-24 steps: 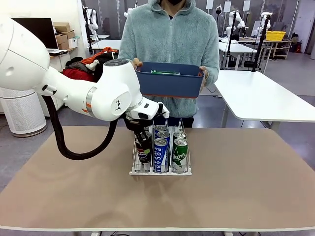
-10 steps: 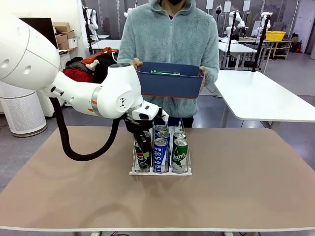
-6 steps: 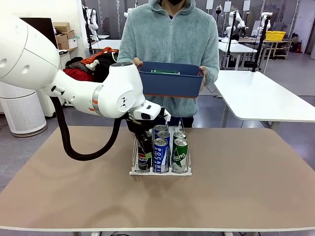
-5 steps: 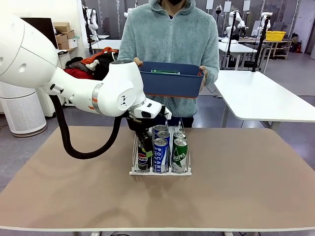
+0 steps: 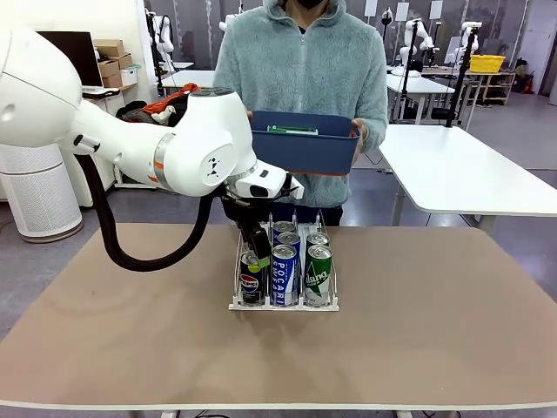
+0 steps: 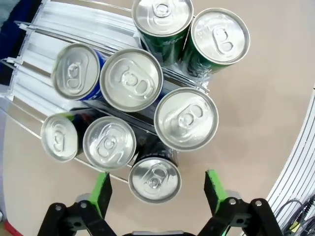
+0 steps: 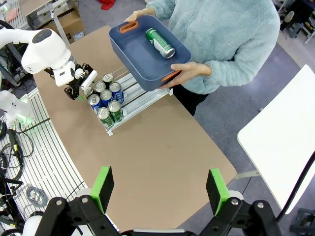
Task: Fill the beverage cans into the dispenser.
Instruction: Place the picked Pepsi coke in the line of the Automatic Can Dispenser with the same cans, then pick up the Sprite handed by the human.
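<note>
The dispenser (image 5: 283, 304) stands mid-table with several beverage cans upright in its three lanes. A black Pepsi can (image 5: 251, 284) is at the front of the left lane, beside a blue-and-white can (image 5: 284, 274) and a green can (image 5: 318, 275). My left gripper (image 5: 256, 252) hangs open just above the black can without touching it. From the left wrist, that can's silver top (image 6: 154, 179) lies between the spread green pads (image 6: 101, 192) of the left gripper (image 6: 157, 192). My right gripper (image 7: 160, 189) is open and empty, high above the table.
A person at the far side holds a dark blue bin (image 5: 305, 144) over the table's far edge, with a green can (image 7: 160, 43) lying in it. Bare tabletop (image 5: 435, 331) spreads to either side of the dispenser (image 7: 140, 100). White rails (image 6: 44, 29) run behind the cans.
My left gripper opened and let go of the black can in the left lane's front, then rose a little. The person and the bin stayed put.
</note>
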Available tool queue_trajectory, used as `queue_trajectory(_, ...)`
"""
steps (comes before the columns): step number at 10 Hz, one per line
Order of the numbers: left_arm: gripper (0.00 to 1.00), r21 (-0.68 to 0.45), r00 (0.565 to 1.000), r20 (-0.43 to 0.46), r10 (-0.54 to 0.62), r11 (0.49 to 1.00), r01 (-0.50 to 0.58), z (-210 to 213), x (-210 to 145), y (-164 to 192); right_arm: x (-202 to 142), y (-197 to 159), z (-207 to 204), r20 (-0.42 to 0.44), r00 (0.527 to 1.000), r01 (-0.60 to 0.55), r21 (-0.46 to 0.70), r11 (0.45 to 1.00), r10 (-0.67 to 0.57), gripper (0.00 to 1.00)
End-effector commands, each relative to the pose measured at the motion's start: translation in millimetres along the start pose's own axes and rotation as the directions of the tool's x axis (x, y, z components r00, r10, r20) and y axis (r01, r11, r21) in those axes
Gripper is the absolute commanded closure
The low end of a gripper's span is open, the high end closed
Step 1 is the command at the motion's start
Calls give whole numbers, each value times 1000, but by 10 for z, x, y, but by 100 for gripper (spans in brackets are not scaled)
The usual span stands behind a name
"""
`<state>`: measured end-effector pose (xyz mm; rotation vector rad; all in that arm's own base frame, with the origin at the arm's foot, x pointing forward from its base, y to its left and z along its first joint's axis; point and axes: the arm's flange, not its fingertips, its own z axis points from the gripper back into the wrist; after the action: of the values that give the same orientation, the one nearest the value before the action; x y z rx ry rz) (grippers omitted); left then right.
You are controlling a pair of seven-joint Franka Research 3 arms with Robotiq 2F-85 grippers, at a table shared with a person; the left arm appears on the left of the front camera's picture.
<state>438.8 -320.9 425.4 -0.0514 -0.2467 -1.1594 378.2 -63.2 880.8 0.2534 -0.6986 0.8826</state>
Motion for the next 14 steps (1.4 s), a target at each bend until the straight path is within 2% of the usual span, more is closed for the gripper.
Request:
queue_trajectory(1, 0, 62, 1000, -13, 27, 998, -26, 75, -85, -139, -6, 17, -1, 0, 1000, 0, 2, 1000, 0, 0)
queue_trajectory(3, 0, 117, 999, 2, 44, 992, -44, 188, -101, -206, -6, 17, -1, 0, 1000, 0, 2, 1000, 0, 0)
queue_trajectory(4, 0, 46, 1000, -5, 22, 999, -22, 124, -36, -72, -6, 17, -1, 0, 1000, 0, 2, 1000, 0, 0)
queue_trajectory(11, 0, 59, 999, -13, 32, 998, -31, 105, -34, -90, -6, 17, -1, 0, 1000, 0, 2, 1000, 0, 0)
queue_trajectory(12, 0, 10, 1000, 18, 7, 1000, -7, 209, -26, -29, -6, 17, -1, 0, 1000, 0, 2, 1000, 0, 0)
queue_trajectory(13, 0, 8, 1000, 0, -18, 1000, 18, 448, -183, 8, -6, 17, -1, 0, 1000, 0, 2, 1000, 0, 0)
queue_trajectory(14, 0, -11, 999, 24, -27, 1000, 27, 682, -256, 33, -6, 17, -1, 0, 1000, 0, 2, 1000, 0, 0)
